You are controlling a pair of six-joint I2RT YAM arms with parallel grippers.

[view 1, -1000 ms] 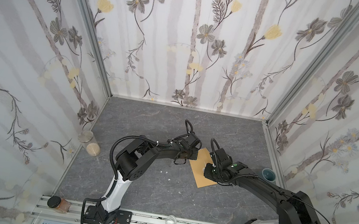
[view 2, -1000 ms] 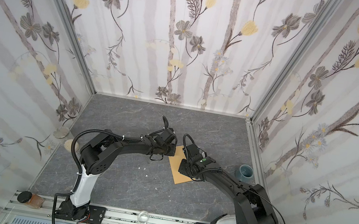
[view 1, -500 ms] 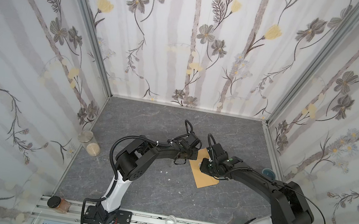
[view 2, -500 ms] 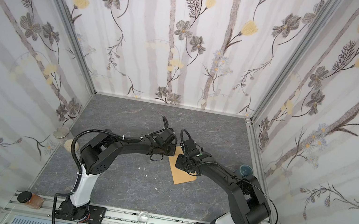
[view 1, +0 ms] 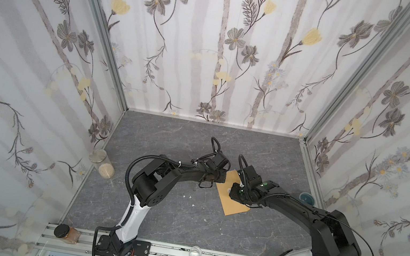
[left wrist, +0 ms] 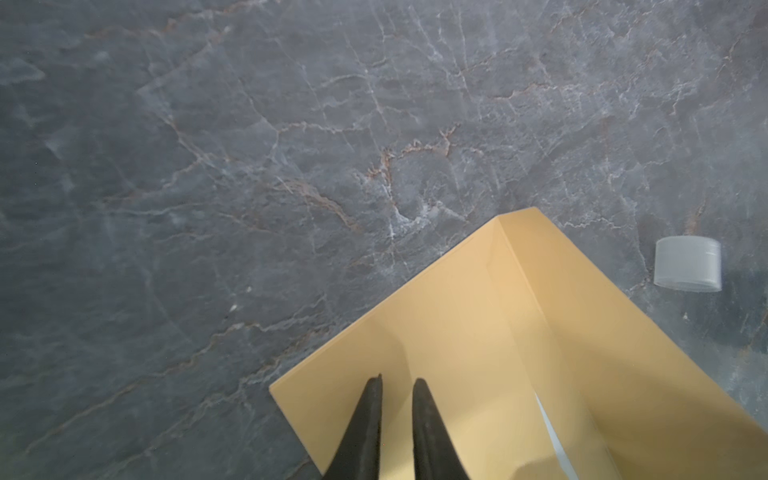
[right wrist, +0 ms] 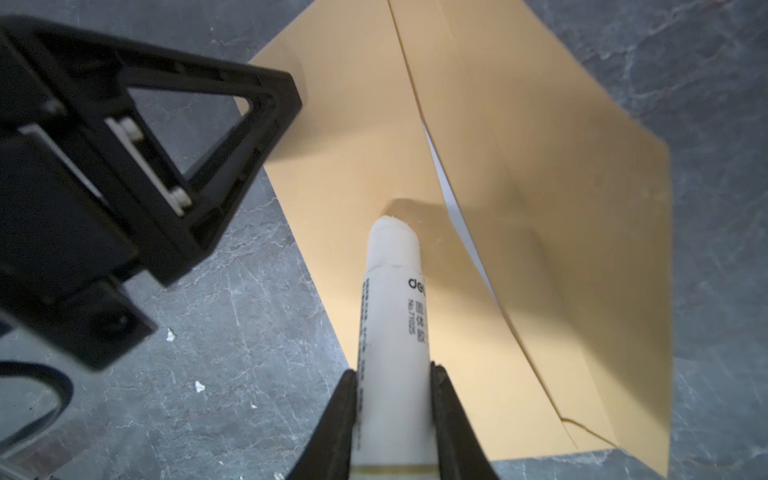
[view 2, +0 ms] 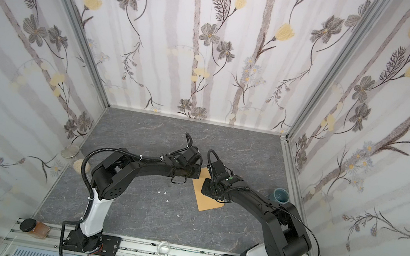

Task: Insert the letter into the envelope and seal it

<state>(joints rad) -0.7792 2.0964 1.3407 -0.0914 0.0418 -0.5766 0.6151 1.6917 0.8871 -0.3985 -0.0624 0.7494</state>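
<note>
With white paper letter [right wrist: 454, 208] inside tan kraft envelope [right wrist: 561, 187], right end effector [right wrist: 392, 370] grips white glue stick [right wrist: 395, 299] beside its unsealed mouth; left end effector [left wrist: 397, 379] stands narrow.

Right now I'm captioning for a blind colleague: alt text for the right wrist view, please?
The right gripper clamps an uncapped white glue stick, tip beside the open mouth of a tan envelope on a grey marble table. A white sliver of letter shows at its mouth; the left gripper sits at the envelope's left edge.
</note>
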